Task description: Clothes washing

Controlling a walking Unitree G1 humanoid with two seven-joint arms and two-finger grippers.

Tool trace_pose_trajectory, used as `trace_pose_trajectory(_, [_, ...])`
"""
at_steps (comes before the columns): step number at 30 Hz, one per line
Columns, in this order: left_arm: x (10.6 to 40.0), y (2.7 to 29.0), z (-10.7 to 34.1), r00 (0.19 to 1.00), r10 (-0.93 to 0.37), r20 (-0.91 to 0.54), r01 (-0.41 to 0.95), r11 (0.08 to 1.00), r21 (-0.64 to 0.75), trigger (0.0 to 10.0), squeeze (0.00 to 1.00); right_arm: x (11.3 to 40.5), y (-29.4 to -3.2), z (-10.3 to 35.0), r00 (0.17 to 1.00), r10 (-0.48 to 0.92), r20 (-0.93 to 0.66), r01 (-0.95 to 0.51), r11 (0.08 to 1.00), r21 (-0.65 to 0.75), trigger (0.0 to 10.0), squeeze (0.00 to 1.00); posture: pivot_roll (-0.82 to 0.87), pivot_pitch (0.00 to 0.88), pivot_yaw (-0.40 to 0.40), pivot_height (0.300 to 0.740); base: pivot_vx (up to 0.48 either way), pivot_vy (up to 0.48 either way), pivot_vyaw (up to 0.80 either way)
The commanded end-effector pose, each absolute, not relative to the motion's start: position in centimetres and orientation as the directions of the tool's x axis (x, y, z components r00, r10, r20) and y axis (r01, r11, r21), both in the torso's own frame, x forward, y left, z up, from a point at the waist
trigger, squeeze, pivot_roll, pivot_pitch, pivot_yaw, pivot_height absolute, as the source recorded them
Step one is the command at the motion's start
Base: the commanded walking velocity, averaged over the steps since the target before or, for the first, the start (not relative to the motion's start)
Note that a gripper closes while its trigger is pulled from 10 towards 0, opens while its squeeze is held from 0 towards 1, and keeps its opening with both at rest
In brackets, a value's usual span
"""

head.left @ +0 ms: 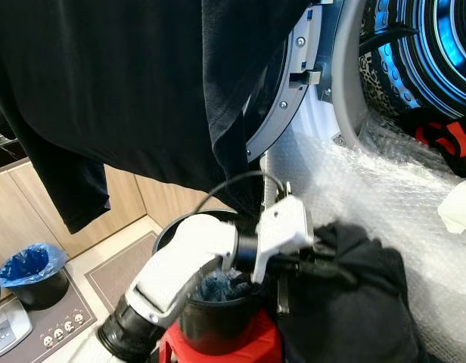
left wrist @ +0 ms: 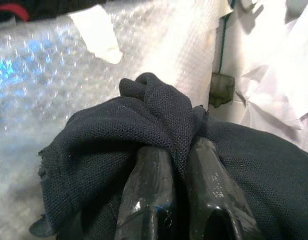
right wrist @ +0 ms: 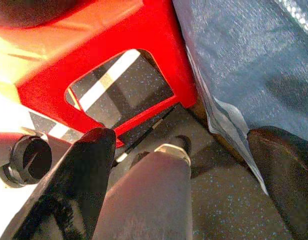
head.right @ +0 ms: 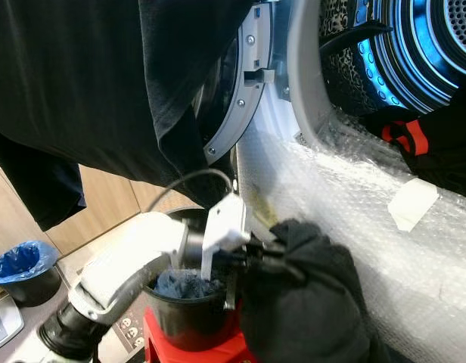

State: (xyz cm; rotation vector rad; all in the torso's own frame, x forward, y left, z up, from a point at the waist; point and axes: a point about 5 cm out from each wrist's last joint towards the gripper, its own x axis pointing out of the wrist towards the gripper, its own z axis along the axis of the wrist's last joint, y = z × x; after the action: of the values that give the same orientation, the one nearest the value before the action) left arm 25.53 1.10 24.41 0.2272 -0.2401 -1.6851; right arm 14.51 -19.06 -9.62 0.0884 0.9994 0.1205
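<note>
My left gripper (head.left: 312, 261) is shut on a bunched dark navy garment (head.left: 350, 302), held in front of the washing machine's bubble-wrapped front (head.left: 369, 181). In the left wrist view the two black fingers (left wrist: 146, 195) pinch a fold of that cloth (left wrist: 159, 110). Just below the arm, a black bucket (head.left: 214, 321) with a blue cloth (head.left: 218, 287) inside stands on a red stool (head.left: 244, 348). The open drum (head.left: 422, 45) at the upper right holds black and red clothes (head.left: 445, 140). My right gripper (right wrist: 180, 137) hangs open, low beside the red stool (right wrist: 94, 55).
A large black garment (head.left: 127, 91) hangs across the upper left, covering part of the round washer door (head.left: 293, 83). A bin with a blue liner (head.left: 32, 272) stands by wooden cabinets at the lower left. A grey mat (head.left: 59, 325) lies on the floor.
</note>
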Motion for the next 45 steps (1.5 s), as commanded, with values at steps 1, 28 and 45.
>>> trace_pose_trajectory(1, [25.6,1.5,26.2,-0.159,-0.987,0.021,0.936,-0.144,0.321,10.0,0.0,14.3,-18.7,-9.8,0.522,0.147,-0.84,-0.06,0.989,0.136,10.0,0.0,-0.04,0.0,0.036,0.74,0.0,0.0,0.0])
trace_pose_trajectory(28, [28.2,-3.0,29.6,-0.347,-0.935,-0.078,0.847,-0.348,0.402,10.0,0.0,13.8,-17.2,-10.1,0.537,0.134,-0.833,0.045,0.981,0.187,10.0,0.0,-0.09,0.0,0.122,0.74,0.0,0.0,0.0])
trace_pose_trajectory(45, [27.9,-4.9,27.8,-0.317,-0.948,-0.035,0.89,-0.31,0.335,10.0,0.0,14.5,-18.6,-9.3,0.6,0.227,-0.767,-0.096,0.972,0.213,10.0,0.0,-0.11,0.0,0.137,0.74,0.0,0.0,0.0])
